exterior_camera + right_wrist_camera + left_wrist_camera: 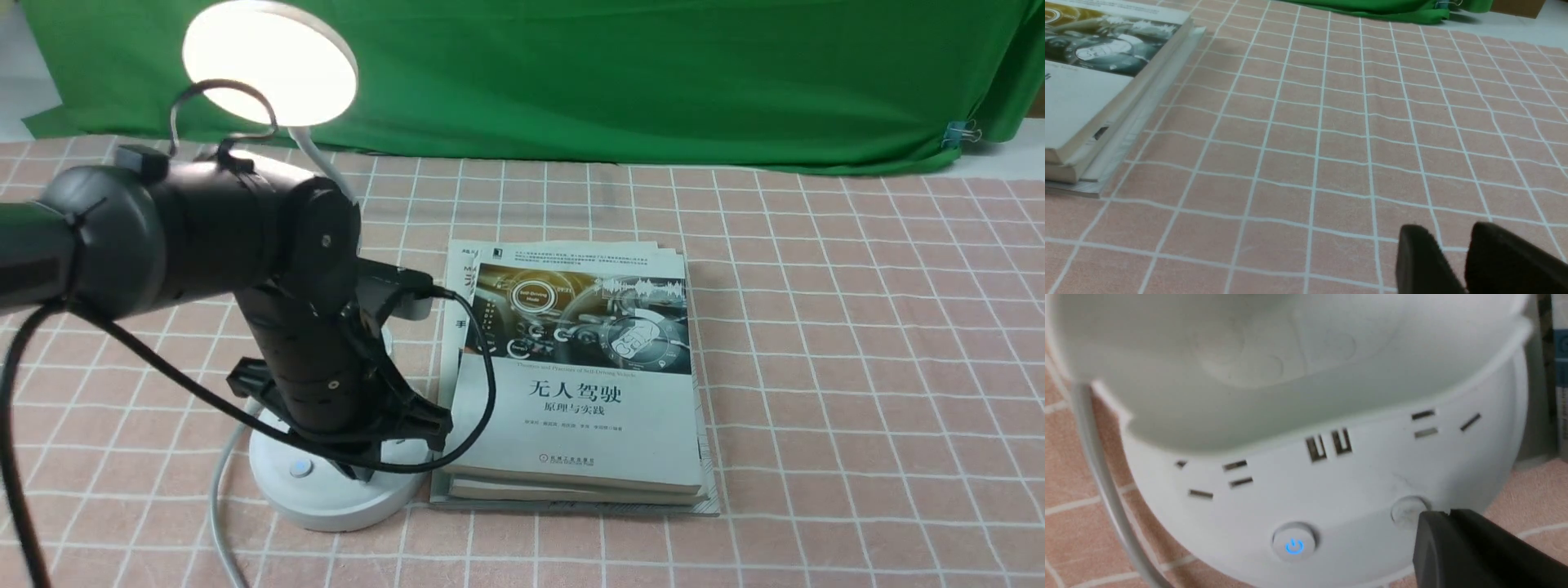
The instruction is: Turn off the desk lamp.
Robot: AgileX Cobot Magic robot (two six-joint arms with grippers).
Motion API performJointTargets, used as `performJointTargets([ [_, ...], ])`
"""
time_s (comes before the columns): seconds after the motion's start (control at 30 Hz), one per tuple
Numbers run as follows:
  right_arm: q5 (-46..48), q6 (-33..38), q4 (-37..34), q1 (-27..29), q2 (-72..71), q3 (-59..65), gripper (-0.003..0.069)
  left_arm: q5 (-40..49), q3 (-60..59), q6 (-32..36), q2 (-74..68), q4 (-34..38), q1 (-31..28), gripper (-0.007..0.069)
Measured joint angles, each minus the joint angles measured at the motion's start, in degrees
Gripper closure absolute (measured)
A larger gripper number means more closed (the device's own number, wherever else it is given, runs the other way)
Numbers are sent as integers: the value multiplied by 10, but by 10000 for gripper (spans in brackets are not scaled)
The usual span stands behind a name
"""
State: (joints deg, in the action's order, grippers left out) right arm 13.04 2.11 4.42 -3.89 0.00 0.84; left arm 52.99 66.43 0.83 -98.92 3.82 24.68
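The desk lamp stands at the left, and its round disc head (269, 61) is lit. Its thin neck (322, 159) runs down behind my left arm to the round white base (326, 498). In the left wrist view the base (1355, 486) shows sockets, the cup holder (1290, 375), a power button glowing blue (1294, 544) and a plain round button (1403, 509). My left gripper (1447, 515) is shut, with its tip on the edge of the plain button. It also shows in the front view (367, 467). My right gripper (1453, 234) hangs slightly open and empty above the tablecloth.
A stack of books (580, 392) lies right beside the lamp base and also shows in the right wrist view (1086, 81). The lamp's white cable (219, 506) trails toward the front edge. A green cloth (612, 73) hangs at the back. A pink checked tablecloth (857, 367) covers the table.
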Motion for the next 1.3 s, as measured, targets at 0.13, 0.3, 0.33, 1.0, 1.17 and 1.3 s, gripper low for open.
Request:
performJointTargets([
  [0.13,0,0,0,0,0,0,419,0,0,0,27,1,0,619],
  [0.3,0,0,0,0,0,0,419,-3,0,-1,17,1,0,619],
  [0.33,0,0,0,0,0,0,419,-6,0,-1,13,1,0,619],
  [1.0,0,0,0,0,0,0,419,-9,-26,2,70,10,0,619],
  [1.17,0,0,0,0,0,0,419,-65,-125,1,220,27,0,619],
  [1.3,0,0,0,0,0,0,419,-171,-238,0,367,52,0,619],
])
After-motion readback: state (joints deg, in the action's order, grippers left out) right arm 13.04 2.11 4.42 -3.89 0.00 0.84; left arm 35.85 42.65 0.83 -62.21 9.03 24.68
